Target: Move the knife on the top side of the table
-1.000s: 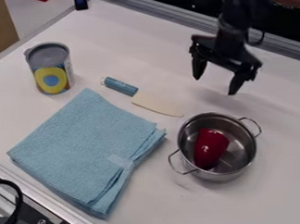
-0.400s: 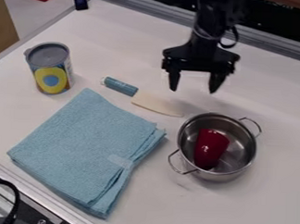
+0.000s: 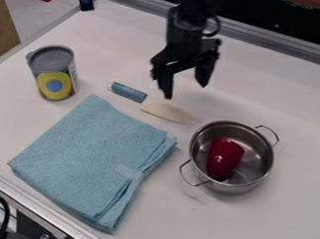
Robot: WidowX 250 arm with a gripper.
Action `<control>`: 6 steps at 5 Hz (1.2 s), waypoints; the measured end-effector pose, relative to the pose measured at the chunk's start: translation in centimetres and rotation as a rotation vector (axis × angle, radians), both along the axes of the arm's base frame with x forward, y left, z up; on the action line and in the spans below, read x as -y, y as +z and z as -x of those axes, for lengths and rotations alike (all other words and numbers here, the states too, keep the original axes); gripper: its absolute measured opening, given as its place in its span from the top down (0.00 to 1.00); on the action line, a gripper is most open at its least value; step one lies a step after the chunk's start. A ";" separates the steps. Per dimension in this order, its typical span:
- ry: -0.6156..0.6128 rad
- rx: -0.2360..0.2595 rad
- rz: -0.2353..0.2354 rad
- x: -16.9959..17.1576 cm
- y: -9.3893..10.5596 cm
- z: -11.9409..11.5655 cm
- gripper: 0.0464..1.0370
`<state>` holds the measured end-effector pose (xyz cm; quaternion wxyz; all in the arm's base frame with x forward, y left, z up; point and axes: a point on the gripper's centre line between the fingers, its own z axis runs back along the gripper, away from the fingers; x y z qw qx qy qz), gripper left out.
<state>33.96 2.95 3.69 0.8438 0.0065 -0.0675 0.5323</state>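
Spread fingers are shown on the gripper [image 3: 185, 91], which is held above the tabletop [image 3: 285, 210], up beyond the pot [image 3: 255, 159] and off toward the knife's side of it. Nearest the camera now: a folded light blue cloth [image 3: 89, 153] is laid out beside the pot, one corner pointed away from the camera. Next, the pot itself, its two loop handles set on opposite sides, and inside it a glossy dark red object [image 3: 222, 158] is cradled, tilted. And the knife [image 3: 168, 112]! It is laid flat just past the pot, its pale blade pointed at the rim, tip close by, the blue handle turned away. Farther from the pot, past the knife's handle, a lidded can [image 3: 53, 71] is stood upright, marked in yellow and blue.
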 end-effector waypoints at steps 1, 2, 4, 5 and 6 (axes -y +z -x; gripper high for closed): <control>0.252 0.085 0.015 -2.4 0.2 0.6 0.04; 0.351 0.103 0.097 -3.2 -0.1 0.9 0.04; 0.463 0.044 0.106 -5.1 -0.9 1.0 0.04; 0.499 0.044 0.080 -5.6 -1.1 1.1 0.04; 0.545 0.018 0.098 -5.9 -1.9 1.0 0.04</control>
